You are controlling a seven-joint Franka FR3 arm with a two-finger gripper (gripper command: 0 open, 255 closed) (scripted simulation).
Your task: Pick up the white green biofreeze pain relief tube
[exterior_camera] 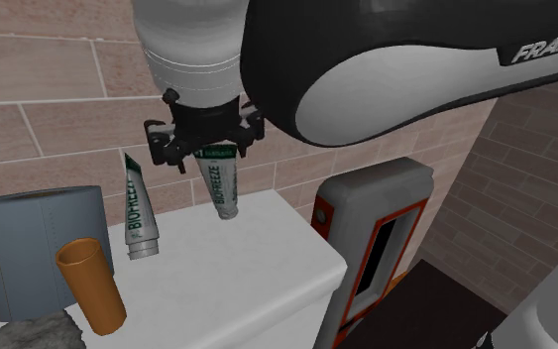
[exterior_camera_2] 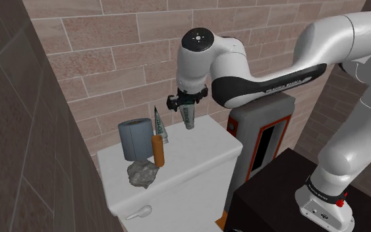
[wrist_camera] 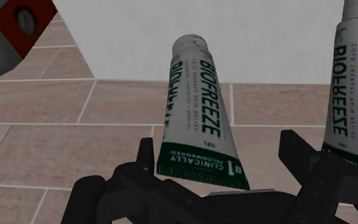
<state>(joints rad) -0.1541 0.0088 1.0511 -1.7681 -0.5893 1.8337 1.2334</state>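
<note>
A white tube with green Biofreeze lettering [exterior_camera: 221, 182] stands cap down near the back of the white toilet tank lid [exterior_camera: 267, 260], tilted against the brick wall. My black gripper [exterior_camera: 207, 141] sits over its green crimped end, fingers open on either side. In the wrist view the tube [wrist_camera: 198, 108] lies between the fingers; the left finger [wrist_camera: 146, 158] is at its edge and a gap separates it from the right finger [wrist_camera: 294, 151]. A second, identical tube [exterior_camera: 140, 212] leans on the wall further to the shoulder view's left, also in the wrist view [wrist_camera: 351, 83]. From across the room the gripper [exterior_camera_2: 185, 102] hangs above the tube [exterior_camera_2: 188, 119].
On the lid's left in the shoulder view stand a blue-grey paper roll [exterior_camera: 31, 250], an orange cup [exterior_camera: 92, 288] and a grey rock [exterior_camera: 37, 333]. A grey box with orange trim [exterior_camera: 378, 238] stands right of the tank. The brick wall is close behind.
</note>
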